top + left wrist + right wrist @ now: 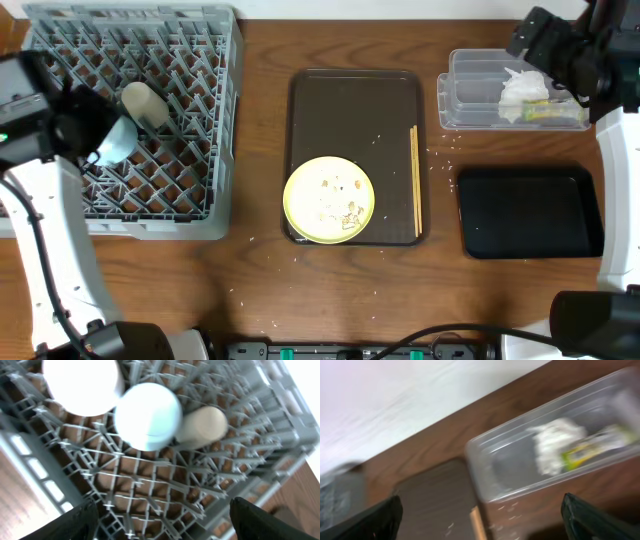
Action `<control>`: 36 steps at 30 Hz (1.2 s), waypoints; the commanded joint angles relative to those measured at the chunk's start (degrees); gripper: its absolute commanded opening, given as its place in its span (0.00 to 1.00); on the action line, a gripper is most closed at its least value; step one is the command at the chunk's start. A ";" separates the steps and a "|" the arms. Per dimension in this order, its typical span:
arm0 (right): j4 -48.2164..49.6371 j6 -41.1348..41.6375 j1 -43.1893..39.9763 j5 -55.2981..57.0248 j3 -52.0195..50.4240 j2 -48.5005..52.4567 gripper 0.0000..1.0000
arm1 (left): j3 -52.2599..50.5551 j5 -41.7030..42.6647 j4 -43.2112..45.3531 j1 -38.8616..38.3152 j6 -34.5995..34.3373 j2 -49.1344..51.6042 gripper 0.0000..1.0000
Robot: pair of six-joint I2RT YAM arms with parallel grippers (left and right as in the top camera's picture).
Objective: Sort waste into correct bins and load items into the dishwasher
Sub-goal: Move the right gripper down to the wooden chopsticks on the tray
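Overhead chk: rack part-loaded, plate and chopsticks outstanding

1. Dish rack, table's left. Three items sit among its pegs, a white round dish, the light blue bowl and the small cup-like bowl, side by side and touching. Cup lies on its side. Can't tell if blue bowl is mouth-down or tilted. Pegs keep all three from sliding, judged acceptable loading.
2. Brown serving tray, centre. Judged a staging area for items not yet sorted.
3. Black tray, front right. Nothing seen in it, judged reserved for food waste.
4. Clear tub, right, behind black tray. Takes dry waste.
5. Pale yellow plate, flat at serving tray's near-left corner. Rice-like scraps lie on it, a few more loose on table nearby. Judged not rack-ready until scraped.
6. Chopsticks, paired and parallel along serving tray's right edge. Should suit a pinch from above.
7. Tissue and wrapper, both inside tub, touching. Sorted.

Tools: L gripper spread wide above rack, nothing betw. fingers. Bowls rest on pegs, not in grip. R gripper also spread wide, empty, near tub.
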 commanded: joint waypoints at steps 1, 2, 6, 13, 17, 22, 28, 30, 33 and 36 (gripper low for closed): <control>-2.10 -3.76 2.71 -10.29 -1.38 0.68 0.99 | 0.59 -0.28 -0.42 1.79 -0.26 0.42 0.87; -2.91 -4.96 4.07 -9.84 -2.32 0.92 0.99 | 0.59 -0.31 -0.42 1.88 -0.26 0.42 0.87; -2.82 -5.35 9.42 -5.70 -7.28 2.01 0.99 | 0.59 -0.31 -0.42 1.95 -0.26 0.42 0.88; 3.69 -5.16 15.50 2.38 -18.01 3.21 0.99 | 0.59 -0.31 -0.42 1.95 -0.26 0.42 0.88; 7.65 -3.67 17.05 2.08 -23.61 4.57 0.99 | 0.59 -0.31 -0.42 1.95 -0.26 0.42 0.90; 6.84 -8.04 18.29 -2.99 -25.03 9.84 0.99 | 0.59 -0.31 -0.42 1.95 -0.26 0.42 0.94; 4.00 -8.79 19.28 -5.66 -23.32 15.45 0.94 | 0.59 -0.31 -0.42 1.95 -0.26 0.42 0.95; 3.91 -8.79 19.34 -5.66 -22.88 15.67 0.72 | 0.59 -0.31 -0.44 1.95 -0.26 0.42 0.95; 4.74 -8.70 19.69 -4.72 -22.88 15.74 0.56 | 0.59 -0.31 -0.42 1.95 -0.26 0.42 0.95; 5.29 -7.04 20.33 -2.73 -22.84 16.09 0.56 | 0.59 -0.31 -0.44 1.95 -0.26 0.42 0.95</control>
